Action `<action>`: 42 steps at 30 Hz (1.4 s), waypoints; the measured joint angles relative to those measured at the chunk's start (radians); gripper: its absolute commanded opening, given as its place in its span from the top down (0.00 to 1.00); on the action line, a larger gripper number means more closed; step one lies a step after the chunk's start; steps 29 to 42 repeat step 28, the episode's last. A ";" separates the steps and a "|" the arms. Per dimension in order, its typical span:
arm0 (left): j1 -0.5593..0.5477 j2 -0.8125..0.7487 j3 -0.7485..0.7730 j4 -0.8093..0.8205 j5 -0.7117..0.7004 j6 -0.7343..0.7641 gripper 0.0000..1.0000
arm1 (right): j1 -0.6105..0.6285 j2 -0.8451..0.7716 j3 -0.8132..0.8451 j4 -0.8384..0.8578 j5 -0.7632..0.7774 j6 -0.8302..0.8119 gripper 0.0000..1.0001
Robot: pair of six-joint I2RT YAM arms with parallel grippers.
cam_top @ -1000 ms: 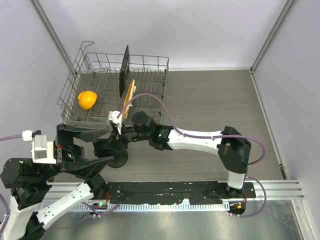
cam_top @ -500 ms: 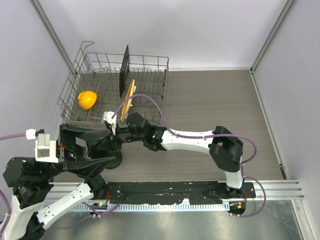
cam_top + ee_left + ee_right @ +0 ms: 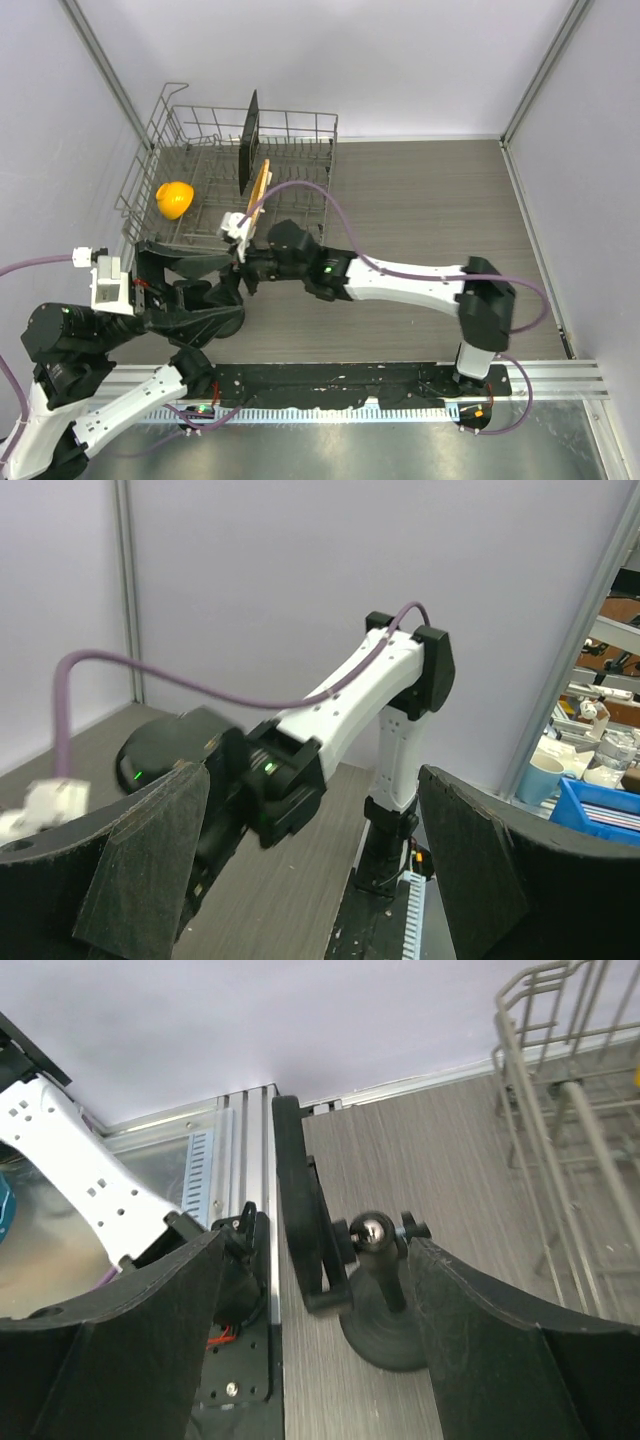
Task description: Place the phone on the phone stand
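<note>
In front of the dish rack [image 3: 300, 115], the phone [image 3: 298, 1195] stands on edge against the phone stand [image 3: 385, 1332].
Both sit between the right gripper's [image 3: 318, 1250] spread fingers, untouched. The left gripper [image 3: 312, 775], spread and empty, is just left of the stand. An orange bowl [image 3: 174, 199] lies in the rack.

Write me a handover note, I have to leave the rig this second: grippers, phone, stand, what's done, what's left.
Left gripper: jaws open, empty.
Right gripper: jaws open, empty, pointed at the phone stand.
Phone stand: on the table, just in front of the dish rack.
Phone: upright on edge against the stand's cradle; looks seated, nothing gripping it.
Done: placement, apparently.
To do: check it sits firm, back both arms off.
</note>
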 measured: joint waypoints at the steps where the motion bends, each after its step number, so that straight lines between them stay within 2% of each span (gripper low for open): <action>1: 0.000 0.004 0.000 0.000 -0.001 0.000 0.10 | 0.000 -0.035 -0.020 -0.011 0.013 0.000 0.19; 6: 0.000 0.020 0.000 0.002 -0.018 -0.002 0.09 | -0.003 -0.334 -0.223 -0.064 0.131 0.002 0.19; 9: 0.000 0.031 0.000 0.015 -0.037 0.000 0.06 | -0.009 -0.518 -0.336 -0.108 0.264 0.024 0.14; 13: 0.000 0.104 0.010 0.050 -0.101 0.001 0.06 | -0.035 -0.735 -0.455 -0.264 0.599 0.151 0.13; 15: 0.000 0.198 0.039 0.061 -0.157 0.002 0.06 | -0.052 -0.849 -0.496 -0.420 0.813 0.231 0.13; 18: 0.000 0.325 0.064 0.076 -0.240 0.002 0.06 | -0.062 -1.015 -0.517 -0.620 1.051 0.324 0.12; 24: 0.000 0.489 0.080 0.078 -0.351 0.019 0.06 | -0.061 -1.296 -0.449 -0.768 1.347 0.364 0.12; 28: 0.000 0.511 0.131 0.053 -0.377 0.053 0.05 | -0.061 -1.335 -0.380 -0.723 1.431 0.281 0.12; 42: 0.000 0.511 0.131 0.053 -0.377 0.053 0.05 | -0.061 -1.335 -0.380 -0.723 1.431 0.281 0.12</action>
